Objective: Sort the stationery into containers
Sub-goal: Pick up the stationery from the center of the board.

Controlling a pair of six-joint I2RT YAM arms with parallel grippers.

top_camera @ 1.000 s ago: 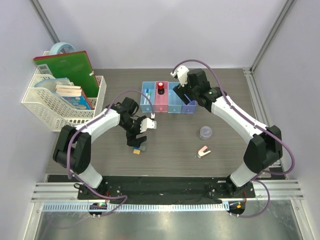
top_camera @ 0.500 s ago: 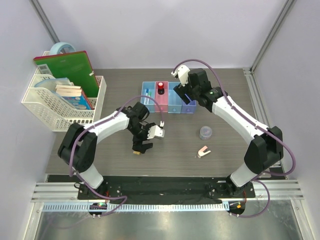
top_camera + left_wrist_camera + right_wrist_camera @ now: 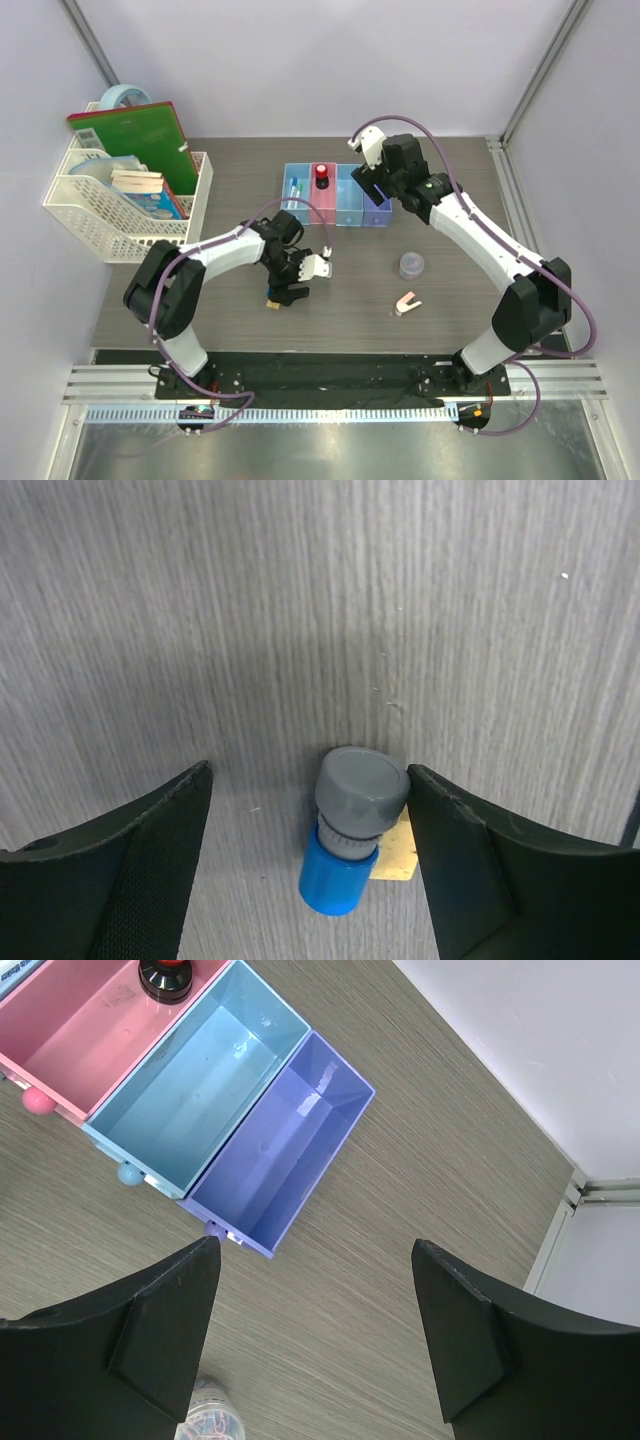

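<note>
A grey-capped blue block lies on the table beside a small yellow block. My left gripper stands open astride them; its right finger is next to the grey cap and the left finger is well apart. In the top view this gripper is low over the yellow block. The containers form a row at the back; a red-and-black knob sits in the pink bin and pens lie in the leftmost bin. My right gripper hangs open and empty above the purple and right blue bins.
A grey round tub and a pink-white clip lie on the table at the right front. A white mesh basket with a green book and notebooks stands at the back left. The tub also shows below my right gripper.
My left gripper has swung right and down over the grey-blue and yellow blocks, its jaws narrowing a little. The right arm has shifted only slightly.
</note>
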